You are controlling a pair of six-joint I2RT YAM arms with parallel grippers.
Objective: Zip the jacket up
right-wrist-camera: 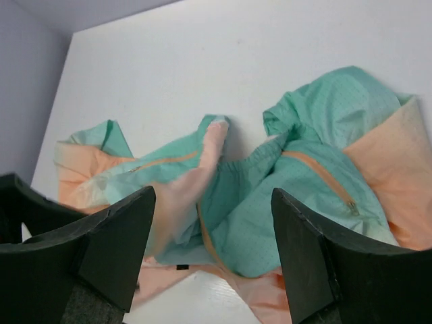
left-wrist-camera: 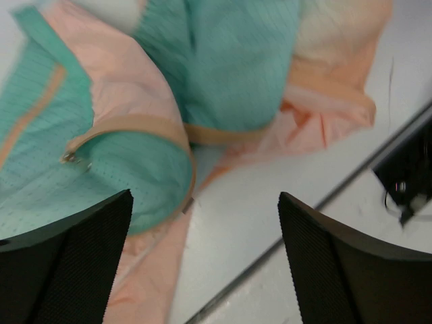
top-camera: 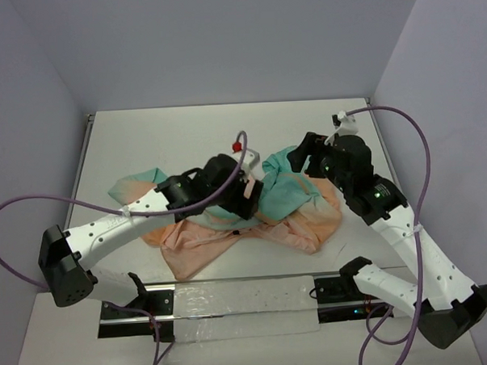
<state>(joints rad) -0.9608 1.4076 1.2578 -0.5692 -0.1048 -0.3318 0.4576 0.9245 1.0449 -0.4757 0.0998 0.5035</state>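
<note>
The jacket (top-camera: 253,218) lies crumpled in the middle of the white table, peach-orange with teal-green folds. My left gripper (top-camera: 246,197) hovers over its middle. In the left wrist view it (left-wrist-camera: 202,223) is open and empty above the jacket's near edge and bare table. A peach zipper band (left-wrist-camera: 135,125) with a small metal piece (left-wrist-camera: 69,158) lies to its upper left. My right gripper (top-camera: 307,157) hangs over the jacket's far right part. In the right wrist view it (right-wrist-camera: 210,229) is open and empty above the teal folds (right-wrist-camera: 270,202), where a peach zipper line (right-wrist-camera: 324,177) runs.
A small white object with a red cap (top-camera: 240,142) sits on top of my left gripper. A black rail with a clear strip (top-camera: 233,306) runs along the near edge between the arm bases. Purple cables loop at both sides. Walls close the table's back and sides.
</note>
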